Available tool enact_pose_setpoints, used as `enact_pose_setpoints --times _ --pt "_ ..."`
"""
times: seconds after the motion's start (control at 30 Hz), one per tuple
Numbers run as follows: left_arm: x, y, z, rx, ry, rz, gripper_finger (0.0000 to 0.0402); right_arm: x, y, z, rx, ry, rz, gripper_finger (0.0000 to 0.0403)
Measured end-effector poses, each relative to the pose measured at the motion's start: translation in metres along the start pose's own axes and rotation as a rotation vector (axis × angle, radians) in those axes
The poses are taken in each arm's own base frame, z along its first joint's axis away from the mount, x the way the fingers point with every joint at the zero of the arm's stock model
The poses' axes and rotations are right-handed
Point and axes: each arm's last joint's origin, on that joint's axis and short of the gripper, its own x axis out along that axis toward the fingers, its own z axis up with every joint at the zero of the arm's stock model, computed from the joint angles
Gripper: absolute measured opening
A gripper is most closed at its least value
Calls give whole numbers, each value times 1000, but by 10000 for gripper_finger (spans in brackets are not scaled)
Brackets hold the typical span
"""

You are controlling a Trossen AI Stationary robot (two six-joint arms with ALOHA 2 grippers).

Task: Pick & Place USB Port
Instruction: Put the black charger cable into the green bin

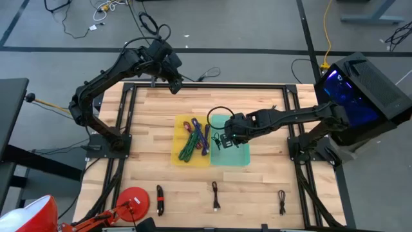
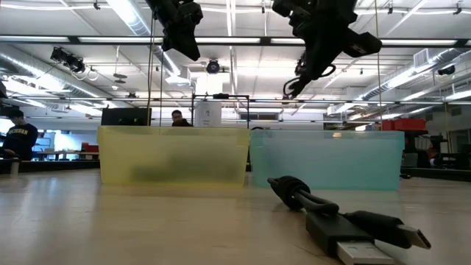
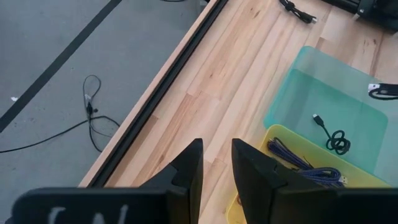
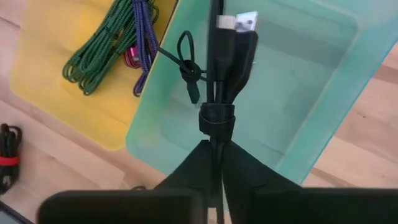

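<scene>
Pinching a bundled black USB cable [image 4: 219, 74] lengthwise, right gripper [image 4: 214, 152], plugs pointing away over teal bin [image 4: 311, 93]

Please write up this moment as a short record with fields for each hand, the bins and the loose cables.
right hand: above teal bin, pinching bundled black USB cable
left hand: empty, raised over table's far edge
yellow bin: green and purple cables
teal bin: one small black cable
loose cables: three at near edge of table

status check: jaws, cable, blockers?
Right gripper shut on black cable, over teal bin. Left gripper idle at table's far edge. Small cable already in bin.
</scene>
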Motion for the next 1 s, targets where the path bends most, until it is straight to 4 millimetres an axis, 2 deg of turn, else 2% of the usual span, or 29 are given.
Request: enact_pose_setpoints --times 0.23,0.37,0.47,0.6,0.73,0.87,1.0 --pt "0 0 0 1 1 0 89 0 -1 0 -40 7 -15 128" --pt "0 0 0 1 1 0 89 0 -11 1 -39 -21 -122 163" --pt "0 0 0 1 1 0 89 -7 -29 9 -17 -47 -253 178" --pt "0 0 0 0 1 0 89 -15 -55 21 -17 1 -428 186" --pt "0 0 0 0 1 0 89 -22 -72 39 -28 -10 -455 187" --pt "0 0 0 -2 1 -1 89 -12 -98 52 -13 -4 -455 187" --pt "0 0 -1 -8 6 -1 89 3 -131 54 60 24 -428 187"
